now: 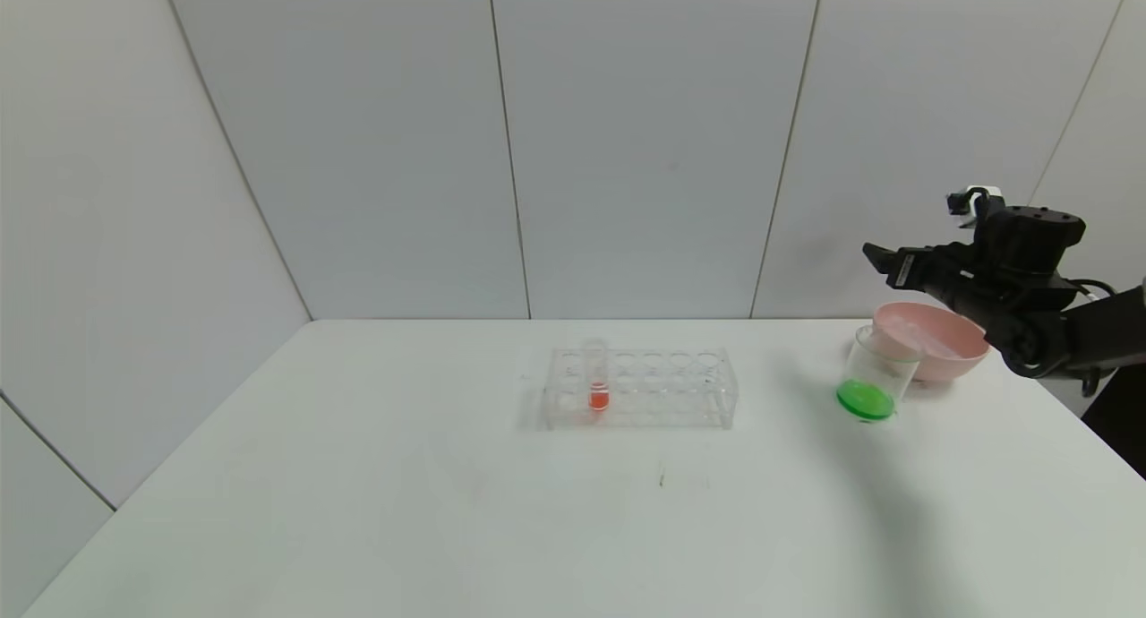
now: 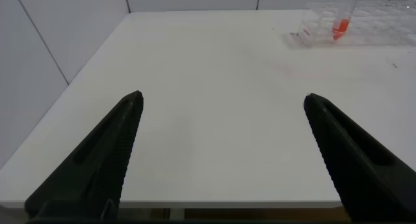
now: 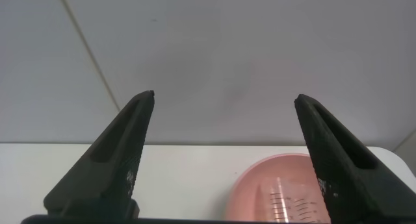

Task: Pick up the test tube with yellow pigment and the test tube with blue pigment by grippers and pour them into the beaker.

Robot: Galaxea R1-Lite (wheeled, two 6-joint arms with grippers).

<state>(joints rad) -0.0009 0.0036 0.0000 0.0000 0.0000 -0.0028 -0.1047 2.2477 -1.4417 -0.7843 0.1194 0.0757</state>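
Observation:
The beaker [image 1: 873,376] stands on the white table at the right, tilted a little in the head view, with green liquid in its bottom. My right gripper [image 1: 886,261] hangs open and empty above and behind it, over the pink bowl [image 1: 949,354]. In the right wrist view that gripper [image 3: 224,97] has wide-apart jaws, and a clear marked tube [image 3: 286,201] lies in the bowl [image 3: 260,185] below. No test tube with yellow pigment or blue pigment shows; which tube lies in the bowl I cannot tell. My left gripper [image 2: 222,97] is open and empty at the table's near edge, on the left.
A clear multi-hole rack [image 1: 680,394] stands at mid-table and holds one upright tube of orange-red liquid [image 1: 598,381]. The same rack [image 2: 383,23] and tube [image 2: 340,26] show far off in the left wrist view. The table's right edge runs close to the bowl.

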